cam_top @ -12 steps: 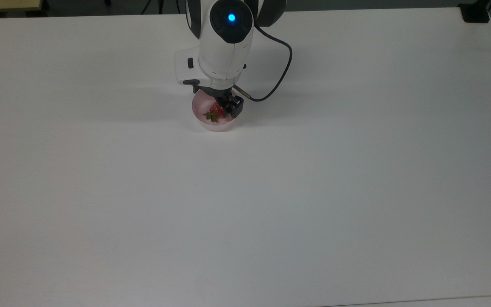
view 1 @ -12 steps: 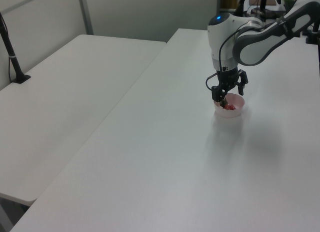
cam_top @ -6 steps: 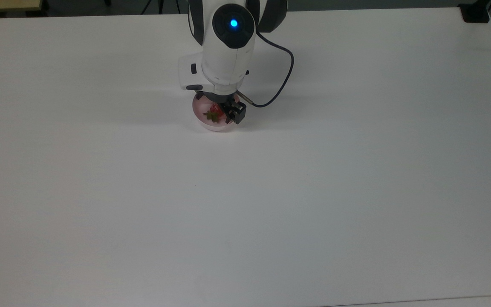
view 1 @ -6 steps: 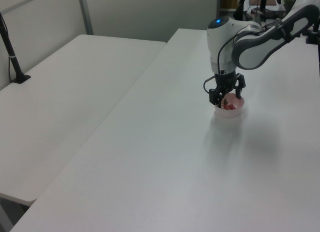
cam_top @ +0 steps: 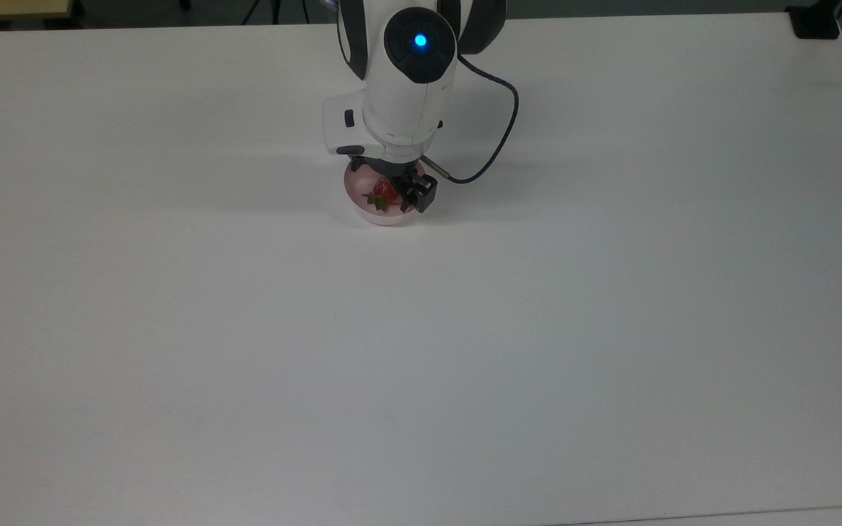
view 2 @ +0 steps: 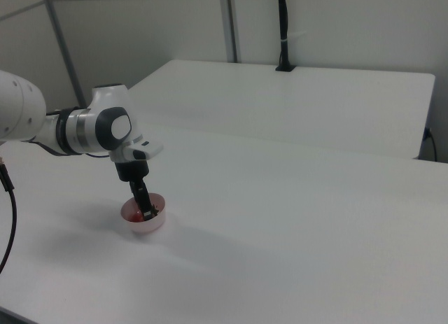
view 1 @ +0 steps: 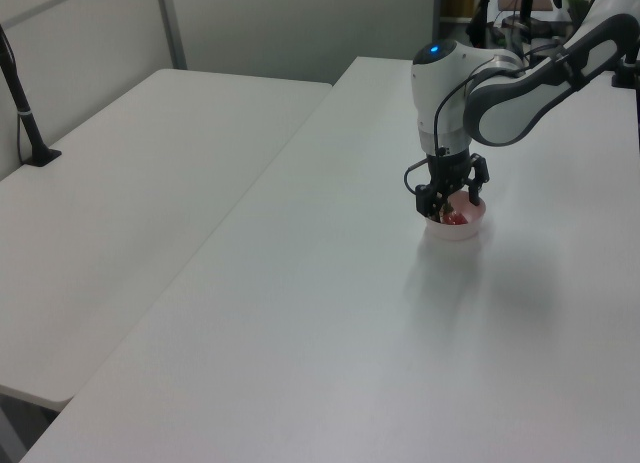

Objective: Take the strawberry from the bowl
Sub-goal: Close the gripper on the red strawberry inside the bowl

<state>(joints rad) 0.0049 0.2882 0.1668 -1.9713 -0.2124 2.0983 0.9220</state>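
A small pale pink bowl (cam_top: 371,215) stands on the white table (cam_top: 421,351), in the upper middle of the top view. Inside it lies the red strawberry (cam_top: 387,193), its green cap pointing toward the top view's left. My gripper (cam_top: 397,191) reaches straight down into the bowl, open, with its fingers on either side of the strawberry. One black finger (cam_top: 422,196) stands at the bowl's right rim in the top view. The left view shows the gripper (view 1: 450,205) over the bowl (view 1: 458,233) and the strawberry (view 1: 453,219). In the right view the gripper (view 2: 145,208) dips into the bowl (view 2: 151,227).
A dark cable (cam_top: 498,142) loops from the wrist over the table on the top view's right. A second white table (view 1: 130,183) adjoins on the left view's left, with a black clamped pole (view 1: 25,108). A black object (cam_top: 816,22) sits at the far right corner.
The arm has shifted toward the top view's right, and the bowl with the strawberry has slid that way with the gripper inside it.
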